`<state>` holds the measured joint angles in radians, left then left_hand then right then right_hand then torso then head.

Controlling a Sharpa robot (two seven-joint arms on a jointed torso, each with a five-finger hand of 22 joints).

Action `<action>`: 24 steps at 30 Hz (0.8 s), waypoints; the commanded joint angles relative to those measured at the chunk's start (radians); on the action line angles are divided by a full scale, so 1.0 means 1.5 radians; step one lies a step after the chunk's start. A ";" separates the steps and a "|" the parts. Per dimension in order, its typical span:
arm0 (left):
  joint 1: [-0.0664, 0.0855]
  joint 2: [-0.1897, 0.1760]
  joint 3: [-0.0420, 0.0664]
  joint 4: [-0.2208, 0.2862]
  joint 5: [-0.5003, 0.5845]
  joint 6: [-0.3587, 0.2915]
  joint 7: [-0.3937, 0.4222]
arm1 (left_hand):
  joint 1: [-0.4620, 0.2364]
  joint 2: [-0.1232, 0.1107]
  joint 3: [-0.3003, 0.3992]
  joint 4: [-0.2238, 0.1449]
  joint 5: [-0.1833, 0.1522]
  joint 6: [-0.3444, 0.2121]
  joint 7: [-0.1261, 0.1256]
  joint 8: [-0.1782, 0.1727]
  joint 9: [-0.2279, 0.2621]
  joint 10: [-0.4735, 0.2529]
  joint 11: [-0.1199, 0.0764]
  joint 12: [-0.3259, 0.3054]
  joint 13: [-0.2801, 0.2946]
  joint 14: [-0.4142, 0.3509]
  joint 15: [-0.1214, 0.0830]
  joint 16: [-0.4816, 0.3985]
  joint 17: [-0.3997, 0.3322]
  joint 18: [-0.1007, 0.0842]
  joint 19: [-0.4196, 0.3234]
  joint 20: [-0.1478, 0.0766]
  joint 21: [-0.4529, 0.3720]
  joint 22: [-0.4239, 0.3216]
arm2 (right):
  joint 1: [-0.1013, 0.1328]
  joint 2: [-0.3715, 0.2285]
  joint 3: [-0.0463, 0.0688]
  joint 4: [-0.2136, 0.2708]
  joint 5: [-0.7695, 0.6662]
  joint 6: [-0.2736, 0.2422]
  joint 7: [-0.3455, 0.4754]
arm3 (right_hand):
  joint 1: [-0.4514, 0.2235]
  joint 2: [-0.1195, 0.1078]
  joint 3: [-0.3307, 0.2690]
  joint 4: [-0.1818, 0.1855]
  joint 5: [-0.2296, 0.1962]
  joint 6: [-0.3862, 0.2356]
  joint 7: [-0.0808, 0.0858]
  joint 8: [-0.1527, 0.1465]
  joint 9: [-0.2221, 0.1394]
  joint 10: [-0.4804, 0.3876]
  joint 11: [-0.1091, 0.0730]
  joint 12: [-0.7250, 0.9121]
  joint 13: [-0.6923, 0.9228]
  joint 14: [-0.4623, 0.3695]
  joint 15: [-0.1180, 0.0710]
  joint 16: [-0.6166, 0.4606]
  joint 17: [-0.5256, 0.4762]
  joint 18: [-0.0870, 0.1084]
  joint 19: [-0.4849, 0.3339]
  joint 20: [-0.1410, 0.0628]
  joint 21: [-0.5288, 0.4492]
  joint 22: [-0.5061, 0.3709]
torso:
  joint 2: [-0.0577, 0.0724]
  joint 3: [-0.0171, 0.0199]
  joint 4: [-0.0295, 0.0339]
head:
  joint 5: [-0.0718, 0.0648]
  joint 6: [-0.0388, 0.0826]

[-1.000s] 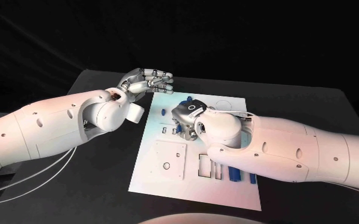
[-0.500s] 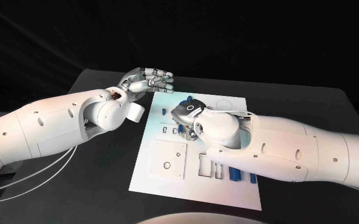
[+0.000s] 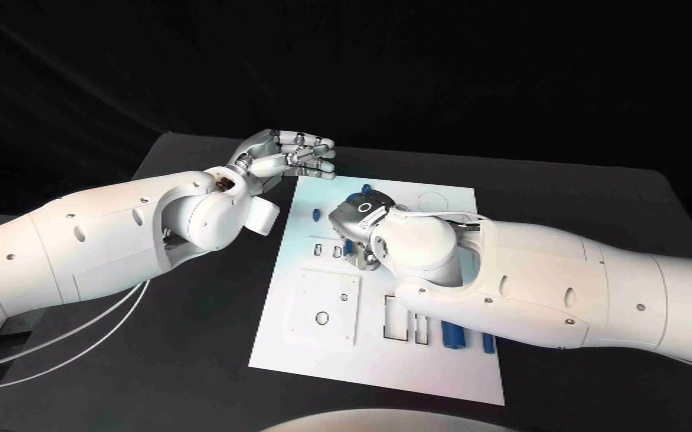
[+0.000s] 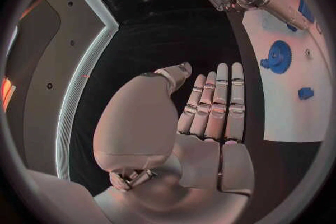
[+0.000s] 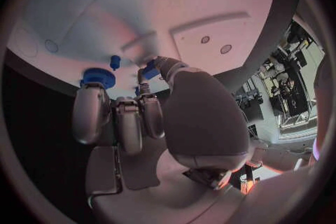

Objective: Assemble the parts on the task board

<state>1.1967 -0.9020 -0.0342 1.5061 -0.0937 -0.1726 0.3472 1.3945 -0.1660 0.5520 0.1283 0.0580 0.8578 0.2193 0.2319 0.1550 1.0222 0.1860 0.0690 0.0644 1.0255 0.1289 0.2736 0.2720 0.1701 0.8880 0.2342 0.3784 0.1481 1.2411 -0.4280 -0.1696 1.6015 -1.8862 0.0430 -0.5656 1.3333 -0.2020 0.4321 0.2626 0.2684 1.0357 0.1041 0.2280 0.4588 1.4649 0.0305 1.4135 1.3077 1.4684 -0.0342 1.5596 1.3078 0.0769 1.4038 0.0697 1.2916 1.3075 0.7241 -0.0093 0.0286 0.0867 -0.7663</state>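
Assembly is partly done: right hand pinches a small blue part over the task board, several blue parts lie loose across it, and left hand hovers beside its far corner, fingers straight, holding nothing.

The right hand and its arm cover the middle of the board in the head view, hiding parts there. In the right wrist view a small blue part sits at the fingertips, possibly pinched; fingers partly hide the gear.
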 commanded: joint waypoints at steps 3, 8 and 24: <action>0.001 0.001 0.000 0.001 -0.002 0.010 0.002 | -0.006 -0.001 0.000 -0.004 -0.003 -0.003 0.020 -0.004 -0.001 -0.002 0.001 -0.002 0.001 0.000 0.002 -0.002 0.001 0.008 -0.004 0.000 0.003 -0.001 | 0.000 0.002 -0.001 -0.002 -0.013 0.007 -0.006 | -0.005 0.001 0.000 0.004 0.003 0.005 -0.002 0.002 0.005 0.006 -0.005 0.000 0.075 0.063 -0.005 0.001 0.149 -0.004 0.001 -0.001 -0.002 0.034 | 0.000 -0.0002 -0.0007 | 0.002 -0.001; 0.001 0.001 0.000 0.001 -0.002 0.011 0.002 | -0.006 -0.001 0.000 -0.004 -0.003 -0.003 0.020 -0.004 -0.001 -0.002 0.001 -0.002 0.001 0.000 0.002 -0.002 0.001 0.008 -0.004 0.000 0.003 -0.001 | -0.001 0.002 -0.002 -0.002 -0.013 0.004 -0.005 | -0.009 0.000 -0.001 0.005 0.003 0.004 -0.001 0.002 0.005 0.006 -0.005 -0.001 0.075 0.063 -0.005 0.001 0.148 -0.004 0.001 -0.001 -0.003 0.034 | 0.000 -0.0002 -0.0001 | 0.002 -0.001; 0.001 0.001 0.000 0.001 -0.003 0.012 -0.001 | -0.008 -0.001 0.000 -0.004 -0.003 -0.003 0.020 -0.004 -0.001 -0.002 0.001 -0.002 0.001 0.000 0.002 -0.003 0.002 0.008 -0.004 0.000 0.003 -0.001 | -0.001 0.004 -0.003 -0.008 -0.007 0.001 -0.002 | -0.011 -0.005 -0.003 0.004 0.003 0.002 -0.001 0.002 0.006 0.005 -0.005 -0.002 0.073 0.062 -0.005 0.000 0.145 -0.003 -0.001 -0.001 -0.006 0.032 | 0.000 -0.0003 -0.0005 | 0.002 -0.004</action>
<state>1.1967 -0.9024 -0.0342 1.5059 -0.0950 -0.1718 0.3442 1.3945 -0.1660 0.5520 0.1283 0.0580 0.8577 0.2193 0.2319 0.1551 1.0222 0.1860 0.0691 0.0643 1.0255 0.1289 0.2736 0.2736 0.1702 0.8880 0.2342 0.3784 0.1471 1.2413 -0.4232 -0.1714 1.5903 -1.8886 0.0405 -0.5664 1.3247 -0.2041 0.4292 0.2651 0.2684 1.0381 0.1014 0.2246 0.4669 1.4649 0.0305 1.4135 1.3075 1.4683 -0.0342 1.5596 1.3079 0.0770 1.4038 0.0697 1.2865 1.3073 0.7240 -0.0098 0.0277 0.0898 -0.7713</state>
